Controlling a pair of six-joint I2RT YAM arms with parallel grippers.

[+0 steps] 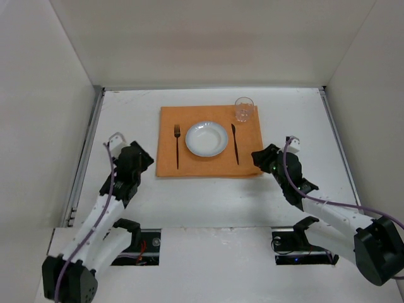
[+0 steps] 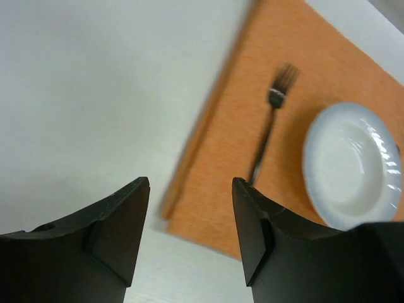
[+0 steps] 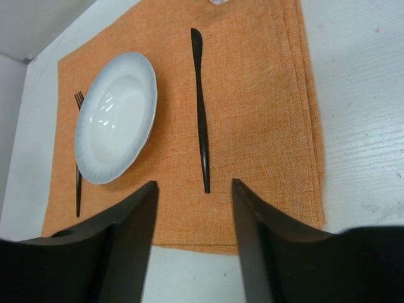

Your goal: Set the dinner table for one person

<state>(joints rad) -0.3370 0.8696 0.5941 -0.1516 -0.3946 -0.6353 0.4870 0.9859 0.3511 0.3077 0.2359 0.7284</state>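
Observation:
An orange cloth mat (image 1: 252,136) lies on the white dinner table (image 1: 297,113). On the mat sit a white plate (image 1: 206,138), a dark fork (image 1: 177,146) to its left, a dark knife (image 1: 235,144) to its right and a clear glass (image 1: 243,109) at the far right corner. My left gripper (image 1: 146,161) is open and empty, just off the mat's near left corner (image 2: 189,208). My right gripper (image 1: 259,158) is open and empty at the mat's near right corner; the knife's handle end (image 3: 203,158) lies just ahead of its jaws. The plate (image 3: 117,117) and the fork (image 2: 268,126) show in the wrist views.
Metal rails (image 1: 85,158) run along the table's side edges, and white walls enclose the table on three sides. Two cut-outs with electronics (image 1: 297,243) sit at the near edge by the arm bases.

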